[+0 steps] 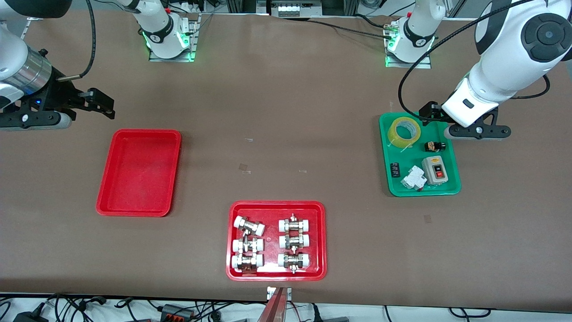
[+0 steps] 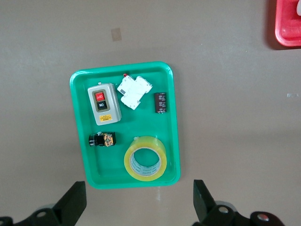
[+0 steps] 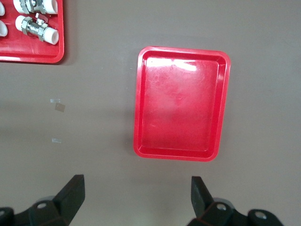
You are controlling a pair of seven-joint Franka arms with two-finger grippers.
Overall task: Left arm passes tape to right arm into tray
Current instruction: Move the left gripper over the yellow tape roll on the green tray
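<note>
The yellow tape (image 1: 404, 130) lies flat in a green tray (image 1: 451, 190) toward the left arm's end of the table. It also shows in the left wrist view (image 2: 146, 157). My left gripper (image 1: 440, 120) hangs open and empty over the bare table just off that tray's rim, beside the tape; its open fingers frame the left wrist view (image 2: 139, 200). The plain red tray (image 1: 139, 172) is empty, toward the right arm's end, and shows in the right wrist view (image 3: 181, 103). My right gripper (image 1: 103, 106) is open and empty, over the table beside that tray (image 3: 137, 195).
The green tray also holds a grey switch box (image 1: 435, 170), a white breaker (image 1: 413, 178) and small black parts. A red tray (image 1: 277, 204) with several white-capped metal fittings sits near the front camera's edge, mid-table. Bare brown table lies between the trays.
</note>
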